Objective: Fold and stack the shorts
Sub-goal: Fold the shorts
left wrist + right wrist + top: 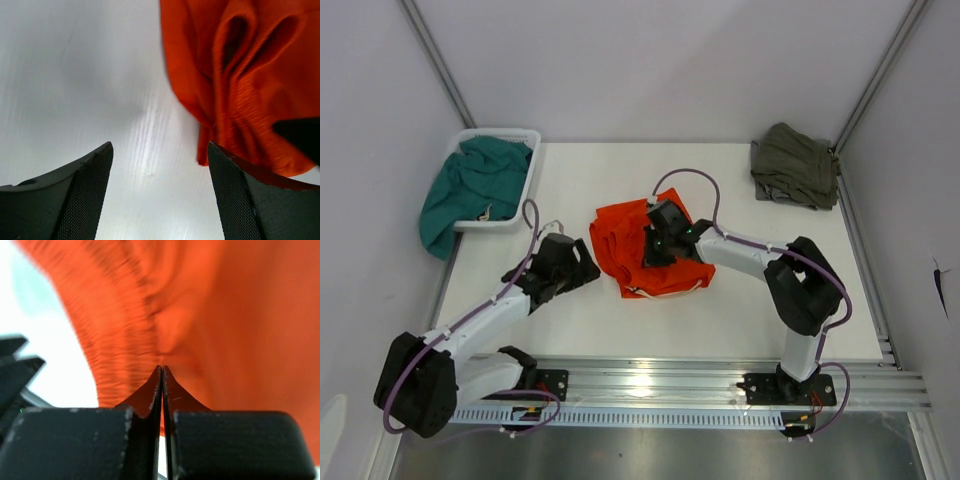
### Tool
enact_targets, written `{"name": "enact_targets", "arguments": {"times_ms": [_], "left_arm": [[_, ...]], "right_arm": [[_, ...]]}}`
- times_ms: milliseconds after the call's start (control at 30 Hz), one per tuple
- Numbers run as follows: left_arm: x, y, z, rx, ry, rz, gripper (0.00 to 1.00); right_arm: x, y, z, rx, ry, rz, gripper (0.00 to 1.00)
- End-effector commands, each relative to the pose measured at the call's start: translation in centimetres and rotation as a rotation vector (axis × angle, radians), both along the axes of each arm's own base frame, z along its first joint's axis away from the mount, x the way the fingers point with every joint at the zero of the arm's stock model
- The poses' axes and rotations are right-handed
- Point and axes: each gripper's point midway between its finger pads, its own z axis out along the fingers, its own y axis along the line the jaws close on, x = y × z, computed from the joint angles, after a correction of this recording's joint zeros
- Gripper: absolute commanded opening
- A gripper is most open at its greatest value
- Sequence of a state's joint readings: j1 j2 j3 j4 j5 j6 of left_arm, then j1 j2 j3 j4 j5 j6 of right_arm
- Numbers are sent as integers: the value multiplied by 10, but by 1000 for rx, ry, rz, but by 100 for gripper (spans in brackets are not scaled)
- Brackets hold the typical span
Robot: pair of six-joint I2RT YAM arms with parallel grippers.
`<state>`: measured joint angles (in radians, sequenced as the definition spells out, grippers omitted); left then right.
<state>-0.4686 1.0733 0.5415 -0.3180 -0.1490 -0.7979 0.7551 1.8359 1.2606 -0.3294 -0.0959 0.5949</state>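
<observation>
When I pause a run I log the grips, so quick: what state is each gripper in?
Left gripper: open, holding nothing, at the edge of the orange shorts.
Right gripper: shut, apparently pinching a fold of the orange shorts.

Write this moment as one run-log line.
left hand: open, beside orange shorts | right hand: shut on orange shorts | teal garment: in basket
</observation>
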Motion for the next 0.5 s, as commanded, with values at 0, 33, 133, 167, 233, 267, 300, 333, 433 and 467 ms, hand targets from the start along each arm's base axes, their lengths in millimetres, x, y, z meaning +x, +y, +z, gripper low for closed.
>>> {"name": "enact_targets", "arguments": {"times_ms": [0,33,133,167,233,267,300,333,433,467], "left_arm": [[27,-14,38,-19,-80,-64,79],[31,-15,40,-18,-81,-65,79],[61,-30,60,-22,-113,-74,80],[65,-32,58,-18,-108,-82,80],[73,-37,51,-12,-82,-88,80],[82,-42,54,-27,-94,-92,80],[86,-46,40,-41,-52,-100,80],[89,-48,35,-56,-38,-102,80],[99,-51,13,-62,-5,-95,80],[102,-52,10,-60,-7,-97,79]], "right_arm": [[-11,27,20,77,-78,51,0],[-14,29,18,68,-83,59,0],[-26,35,13,7,-129,88,0],[-26,34,12,-22,-156,85,0],[-29,33,7,-78,-192,81,0],[-38,38,3,-94,-203,103,0],[-39,36,-3,-121,-217,97,0],[-44,35,-11,-140,-218,101,0],[-50,37,-24,-173,-261,95,0],[-53,38,-28,-179,-271,97,0]]}}
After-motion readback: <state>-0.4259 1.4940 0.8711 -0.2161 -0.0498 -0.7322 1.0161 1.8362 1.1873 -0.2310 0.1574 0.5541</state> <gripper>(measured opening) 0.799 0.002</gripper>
